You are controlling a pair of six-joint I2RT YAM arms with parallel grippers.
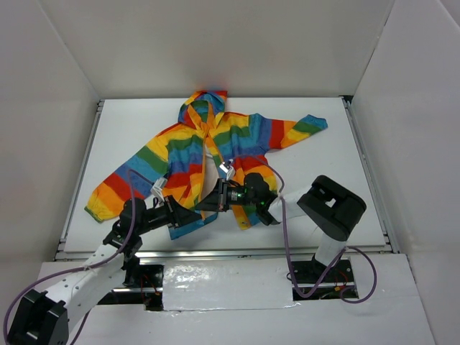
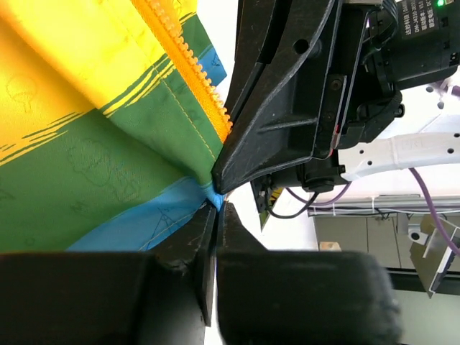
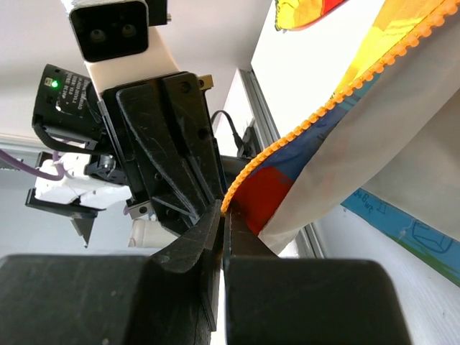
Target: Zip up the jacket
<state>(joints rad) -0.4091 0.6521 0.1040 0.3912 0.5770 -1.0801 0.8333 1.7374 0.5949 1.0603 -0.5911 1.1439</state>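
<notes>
Two sets of fingers, nose to nose at the bottom of the jacket (image 1: 215, 144)! The jacket lies spread flat on the white counter (image 1: 323, 208), hood (image 1: 206, 100) toward the far wall and sleeves flung out to either side. Its front panels are parted low down, so a wedge of pale lining shows between them.

Left fingers (image 2: 190, 241): pressed together with barely a sliver between them. Pinched at their tips is the blue hem corner (image 2: 165, 215), right where the orange zipper teeth (image 2: 188, 61) run out.

Over to the right fingers (image 3: 198, 241): shut tight on the same panel's edge. A red patch of fabric (image 3: 262, 198) and the end of the same orange teeth come up from the tips.

From overhead, both arms reach in from the near edge and meet at the hem by the front opening, tips almost touching. Each wrist view has the other arm's black fingers looming large, just beyond its own pinch.
</notes>
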